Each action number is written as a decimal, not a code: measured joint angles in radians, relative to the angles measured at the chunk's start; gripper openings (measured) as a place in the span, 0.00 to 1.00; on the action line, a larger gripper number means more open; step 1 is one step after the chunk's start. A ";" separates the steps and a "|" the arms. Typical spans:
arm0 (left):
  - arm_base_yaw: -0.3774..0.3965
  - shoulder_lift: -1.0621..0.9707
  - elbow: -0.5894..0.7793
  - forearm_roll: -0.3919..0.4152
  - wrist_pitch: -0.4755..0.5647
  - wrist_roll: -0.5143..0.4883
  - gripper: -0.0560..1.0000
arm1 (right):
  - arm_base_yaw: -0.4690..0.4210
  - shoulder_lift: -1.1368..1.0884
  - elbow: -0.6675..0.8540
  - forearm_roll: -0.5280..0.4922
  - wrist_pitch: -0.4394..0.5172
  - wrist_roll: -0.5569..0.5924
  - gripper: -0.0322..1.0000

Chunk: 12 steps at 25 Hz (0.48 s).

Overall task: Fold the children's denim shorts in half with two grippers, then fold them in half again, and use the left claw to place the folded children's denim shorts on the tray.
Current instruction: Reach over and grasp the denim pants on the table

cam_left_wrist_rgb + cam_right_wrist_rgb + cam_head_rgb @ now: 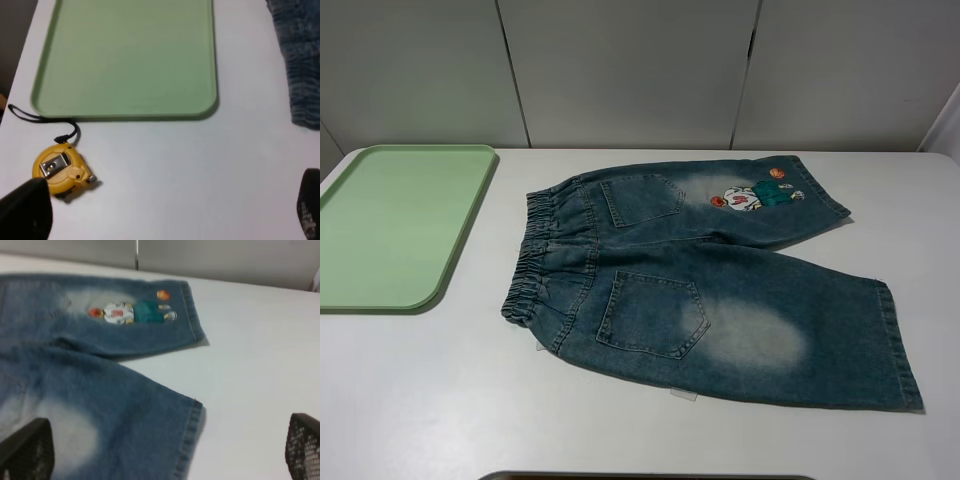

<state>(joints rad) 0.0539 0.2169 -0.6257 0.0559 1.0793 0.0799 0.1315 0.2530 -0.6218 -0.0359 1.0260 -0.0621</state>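
Both jaws are standing spread wide, holding nothing: the left gripper [167, 210] is hovering near a tape measure [60, 167], the right gripper [165, 450] by a leg hem. The shorts [710, 280] are lying flat, waistband facing nine o'clock toward the tray [400, 225], likely easing the final placing.

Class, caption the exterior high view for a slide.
Denim shorts lie spread flat on the white table beside the green tray.
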 joint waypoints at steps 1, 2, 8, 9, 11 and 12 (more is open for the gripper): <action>-0.012 0.057 -0.038 -0.024 0.006 0.023 0.98 | 0.000 0.041 -0.019 0.009 -0.001 -0.028 0.71; -0.031 0.103 -0.077 -0.056 0.013 0.044 0.98 | 0.000 0.090 -0.037 0.021 -0.001 -0.062 0.71; -0.418 0.407 -0.274 -0.071 0.034 0.174 0.98 | 0.074 0.316 -0.085 0.101 -0.031 -0.223 0.71; -0.511 0.446 -0.281 -0.043 0.039 0.176 0.98 | 0.121 0.340 -0.086 0.105 -0.036 -0.230 0.71; -0.654 0.505 -0.283 0.013 0.065 0.176 0.98 | 0.226 0.379 -0.087 0.090 -0.038 -0.238 0.71; -0.715 0.530 -0.283 0.032 0.074 0.176 0.98 | 0.289 0.398 -0.087 0.076 -0.033 -0.238 0.71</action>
<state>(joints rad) -0.6607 0.7467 -0.9088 0.0879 1.1535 0.2562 0.4201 0.6510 -0.7089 0.0398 0.9934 -0.3002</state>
